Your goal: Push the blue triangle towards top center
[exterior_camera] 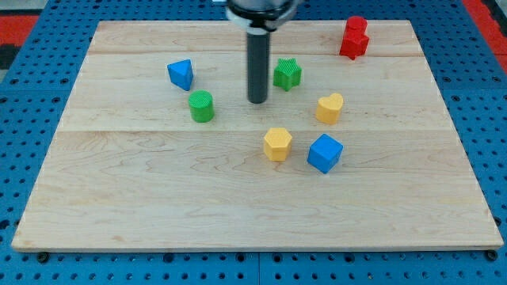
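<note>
The blue triangle (181,74) lies on the wooden board (158,190) in the upper left part of the view. My tip (257,100) is the lower end of the dark rod, which comes down from the view's top centre. The tip stands well to the right of the blue triangle and slightly lower, apart from it. It is between the green cylinder (201,106) on its left and the green star (287,74) on its upper right, touching neither.
A yellow heart (329,108) lies right of the tip. A yellow hexagon (277,144) and a blue cube (325,153) lie below it. A red block (354,38) sits near the top right edge. Blue pegboard surrounds the board.
</note>
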Motion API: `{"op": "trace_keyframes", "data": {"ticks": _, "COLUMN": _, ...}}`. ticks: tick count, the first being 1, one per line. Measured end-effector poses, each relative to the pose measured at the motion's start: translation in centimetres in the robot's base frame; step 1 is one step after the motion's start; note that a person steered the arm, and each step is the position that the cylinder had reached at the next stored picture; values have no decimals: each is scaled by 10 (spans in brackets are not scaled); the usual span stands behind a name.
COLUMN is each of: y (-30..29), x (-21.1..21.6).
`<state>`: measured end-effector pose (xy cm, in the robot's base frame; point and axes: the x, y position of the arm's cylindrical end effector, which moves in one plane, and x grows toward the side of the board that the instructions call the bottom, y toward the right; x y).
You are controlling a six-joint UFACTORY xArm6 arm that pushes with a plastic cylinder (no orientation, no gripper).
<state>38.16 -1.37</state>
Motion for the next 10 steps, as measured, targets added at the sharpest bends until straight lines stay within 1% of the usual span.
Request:
{"op": "trace_keyframes", "data": {"ticks": 3, "y": -108, "x": -6}}
{"op": "trace_keyframes", "data": {"ticks": 4, "y": -117, "x": -29}}
{"op": "trace_keyframes", "data": {"ticks": 7, "y": -100, "x": -103}}
{"op": "trace_keyframes", "data": {"ticks": 9, "y": -56, "x": -109}}
{"op": "trace_keyframes", "data": {"ticks": 10, "y": -45, "x": -126}}
